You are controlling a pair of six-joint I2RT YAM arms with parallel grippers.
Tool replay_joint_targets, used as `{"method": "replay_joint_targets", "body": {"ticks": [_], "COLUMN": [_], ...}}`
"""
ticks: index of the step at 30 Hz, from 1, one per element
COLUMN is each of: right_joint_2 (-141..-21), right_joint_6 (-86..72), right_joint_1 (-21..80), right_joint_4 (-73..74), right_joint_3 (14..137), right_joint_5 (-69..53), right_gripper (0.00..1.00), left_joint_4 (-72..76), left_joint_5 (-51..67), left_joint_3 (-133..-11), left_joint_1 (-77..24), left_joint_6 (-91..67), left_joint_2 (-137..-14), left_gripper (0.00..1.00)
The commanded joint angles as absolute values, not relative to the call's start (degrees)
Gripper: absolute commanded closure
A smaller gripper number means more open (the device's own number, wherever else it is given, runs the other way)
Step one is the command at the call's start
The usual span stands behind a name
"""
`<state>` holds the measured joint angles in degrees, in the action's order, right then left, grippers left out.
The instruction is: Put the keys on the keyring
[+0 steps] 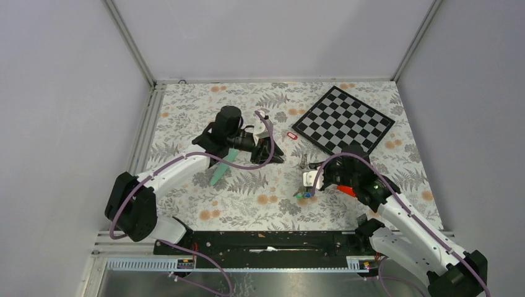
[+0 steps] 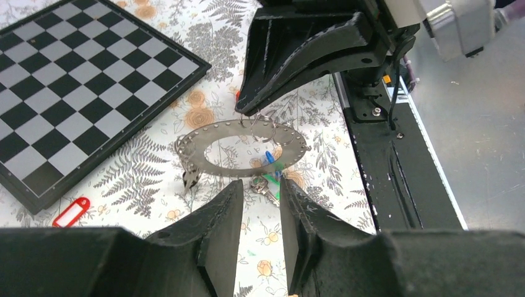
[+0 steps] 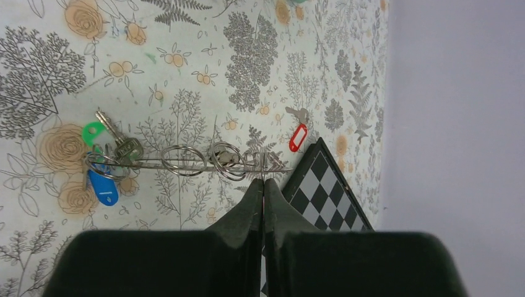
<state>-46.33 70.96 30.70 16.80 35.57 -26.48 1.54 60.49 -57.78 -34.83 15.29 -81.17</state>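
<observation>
The right gripper (image 3: 263, 182) is seen pressed shut on the rim of the keyring (image 2: 216, 129), which is held level above the table (image 1: 247, 198) and appears edge-on as a thin line in the right wrist view. Three wire split rings (image 3: 183, 161) are threaded along that rim, and a short chain (image 2: 189, 170) hangs from the side nearer the chessboard (image 2: 80, 93). At the end of the keyring farthest from the closed fingers, a blue-tagged key (image 3: 103, 189) and a green-tagged key (image 3: 93, 132) are bunched together; whether they are linked to the ring cannot be clearly made out. The left gripper (image 2: 260, 185) is held just in front of the keyring with its jaws partly parted and nothing between them. A red-tagged key (image 3: 298, 137) lies flat on the table, apart from the ring and just beside the chessboard's corner.
</observation>
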Motion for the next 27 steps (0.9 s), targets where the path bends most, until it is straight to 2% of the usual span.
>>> {"method": "replay_joint_targets", "body": {"ticks": [1,6,12,18,22,27], "right_joint_2": [-43.29,-44.5,-46.83,-46.13,-45.15,-43.13], "right_joint_6": [75.41,71.8,57.13,50.66,48.38,46.96], "right_joint_1": [30.89,31.55,31.55,30.54,28.75,26.74], "right_joint_4": [8.25,8.7,13.62,22.98,26.18,26.38], "right_joint_3": [34.02,34.64,39.72,43.64,43.83,41.86], "right_joint_5": [-24.42,-25.6,-27.24,-29.19,-30.67,-32.31], "right_gripper": [1.0,1.0,1.0,1.0,1.0,1.0], "left_joint_4": [0.88,0.85,-3.2,-7.69,-10.63,-19.66], "left_joint_5": [57.92,53.92,43.24,36.56,33.57,31.92], "left_joint_3": [-60.41,-61.62,-67.16,-74.46,-81.49,-96.31], "left_joint_1": [-35.07,-35.05,-34.89,-34.46,-34.09,-32.37], "left_joint_6": [16.8,16.81,14.96,14.83,12.41,11.0], "left_joint_2": [-82.38,-84.94,-90.85,-100.9,-107.88,-119.95], "left_gripper": [0.66,0.67,0.63,0.47,0.44,0.44]}}
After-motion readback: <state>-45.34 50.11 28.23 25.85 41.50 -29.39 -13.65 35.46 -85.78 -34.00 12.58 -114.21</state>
